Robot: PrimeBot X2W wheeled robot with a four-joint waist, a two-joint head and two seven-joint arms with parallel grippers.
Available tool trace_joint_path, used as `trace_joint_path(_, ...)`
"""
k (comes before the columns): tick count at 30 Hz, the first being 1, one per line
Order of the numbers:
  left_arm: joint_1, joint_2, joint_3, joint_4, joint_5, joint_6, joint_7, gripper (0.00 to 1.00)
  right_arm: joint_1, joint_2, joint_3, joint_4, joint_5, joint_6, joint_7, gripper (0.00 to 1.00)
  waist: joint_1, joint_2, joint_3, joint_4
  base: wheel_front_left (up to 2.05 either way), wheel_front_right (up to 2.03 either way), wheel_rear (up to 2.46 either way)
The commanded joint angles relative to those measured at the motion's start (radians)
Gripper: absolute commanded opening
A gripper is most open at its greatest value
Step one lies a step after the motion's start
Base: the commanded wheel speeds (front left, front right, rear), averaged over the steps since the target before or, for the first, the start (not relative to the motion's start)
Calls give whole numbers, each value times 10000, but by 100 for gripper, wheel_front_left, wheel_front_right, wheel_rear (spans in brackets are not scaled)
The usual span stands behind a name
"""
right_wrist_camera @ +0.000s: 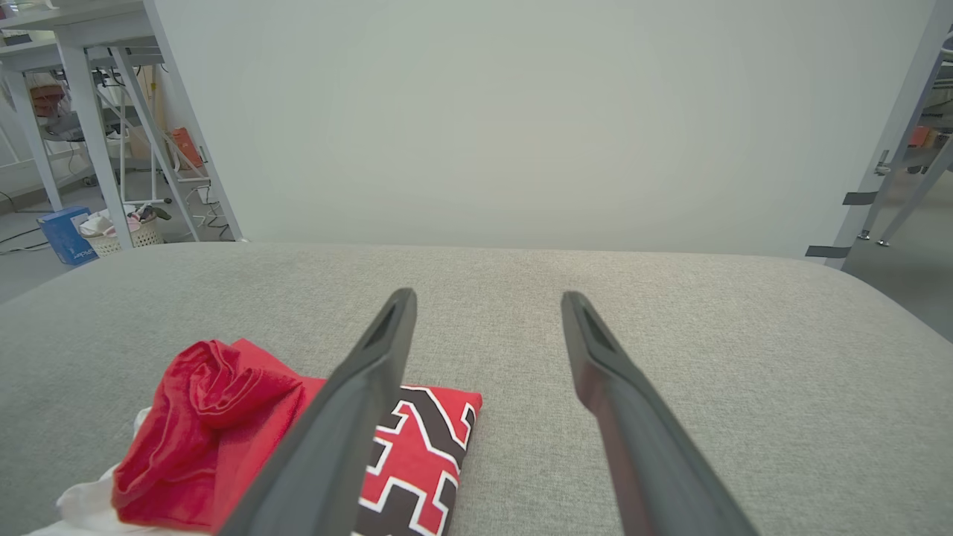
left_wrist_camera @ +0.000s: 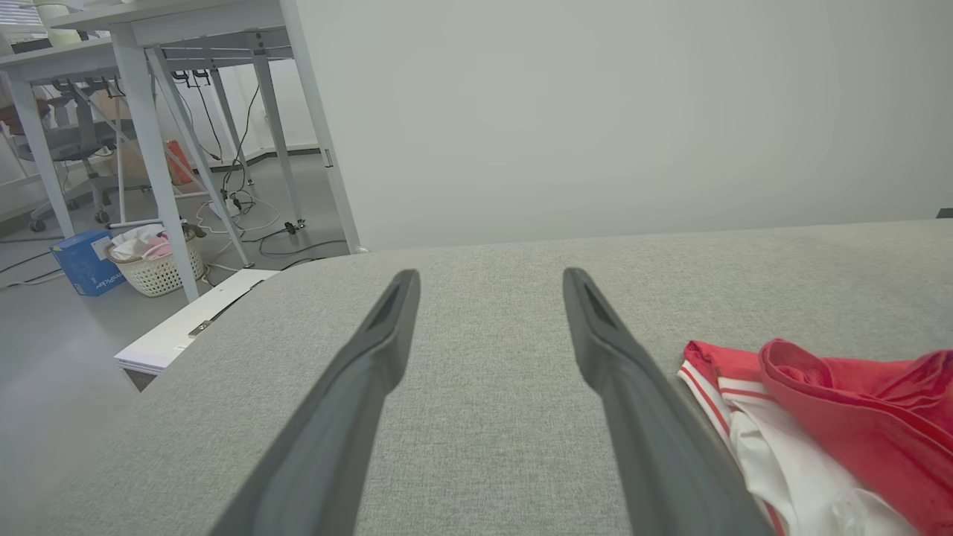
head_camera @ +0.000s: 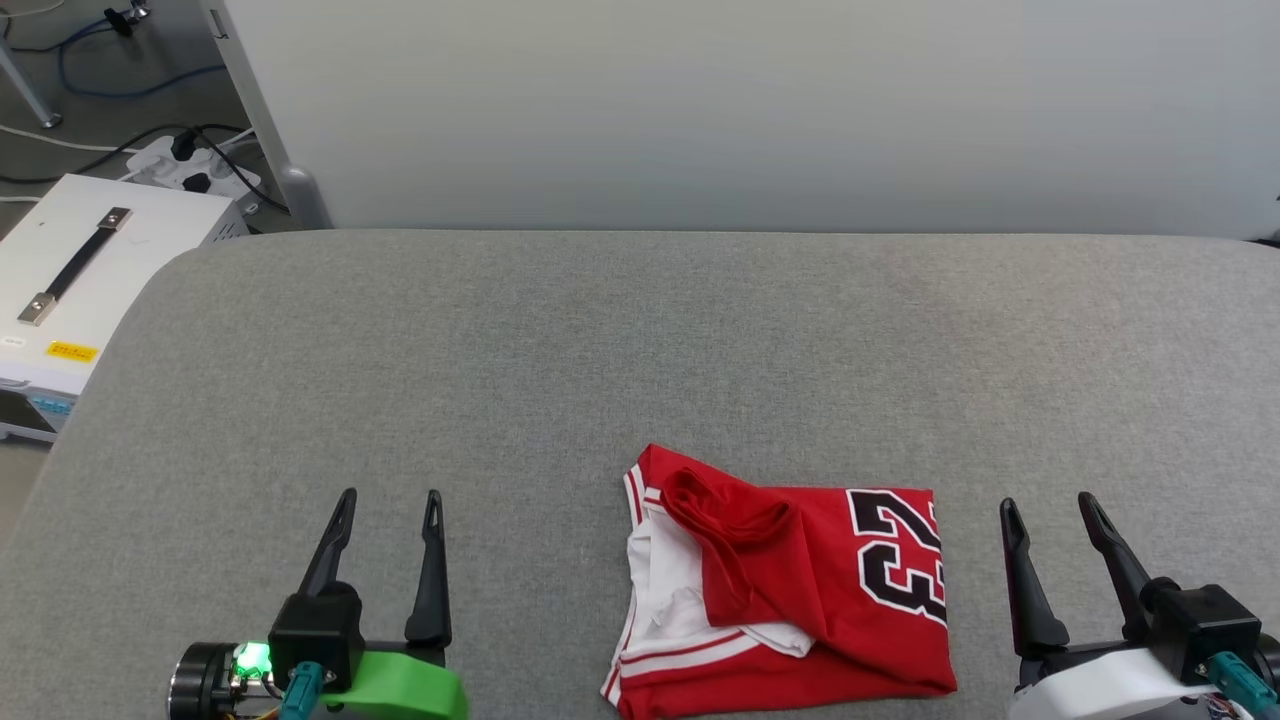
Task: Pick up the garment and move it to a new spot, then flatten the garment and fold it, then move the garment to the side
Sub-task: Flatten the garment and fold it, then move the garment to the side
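Note:
The garment (head_camera: 800, 580) lies in a folded red bundle near the front edge of the grey padded surface (head_camera: 640, 340), its "23" print facing up on the right and a white sleeve with striped trim showing on the left. A loose red fold bulges on top. My left gripper (head_camera: 390, 497) stands open well to its left, empty. My right gripper (head_camera: 1049, 502) stands open just to its right, also empty. The left wrist view has the garment (left_wrist_camera: 834, 417) at its right edge beyond the open left gripper (left_wrist_camera: 491, 275). In the right wrist view, the garment (right_wrist_camera: 246, 424) sits left of the open right gripper (right_wrist_camera: 488, 294).
A white case with a black handle (head_camera: 75, 270) sits on the floor off the surface's left edge, with a power strip and cables (head_camera: 190, 165) behind it. A pale wall panel (head_camera: 750, 110) rises behind the surface. Table legs and a laundry basket (left_wrist_camera: 153, 260) stand at far left.

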Motion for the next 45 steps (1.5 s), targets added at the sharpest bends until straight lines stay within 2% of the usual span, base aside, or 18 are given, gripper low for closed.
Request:
trace_joint_path(1,147,11,20,73,-24,-15,-59,100,124,35,16,52,-98,-7,-73,100,0,-1,-2,4,0,0,0)
trace_joint_path(14,97,-13,138,417,-99,-47,-59,100,-211,-66,49,51,-358,-7,-74,100,0,-1,100,29,0,0,0)
trace_joint_path(18,-31,-33,151,456,-116,-64,-59,100,-1025,-434,-113,-128,-239,-7,-74,100,0,-1,230,67,0,0,0)
trace_joint_path(21,-115,-47,160,464,-115,-70,-59,100,-1866,-992,-28,-49,128,-7,139,100,0,-1,324,96,0,0,0)
trace_joint_path(24,-184,-55,162,471,-103,-83,-59,100,-2704,-1661,116,33,1025,-7,1202,100,0,-1,405,144,0,0,0)
trace_joint_path(29,-275,-76,175,455,-103,-98,-59,100,-3628,-3263,967,-18,3128,-7,4517,100,0,-1,589,239,0,0,0)
trace_joint_path(35,-455,-120,175,422,-129,-96,-59,100,-3604,-4276,1616,-19,5584,-7,7566,100,0,-1,927,341,0,0,0)
trace_joint_path(40,-769,-174,91,425,-120,-125,-59,100,-3042,-4601,2337,291,7182,-7,9250,100,0,-1,1373,602,0,0,0)
trace_joint_path(45,-960,-201,59,410,-120,-145,-59,100,-2968,-4397,2866,716,7502,-7,9614,100,0,-1,1726,767,0,0,0)
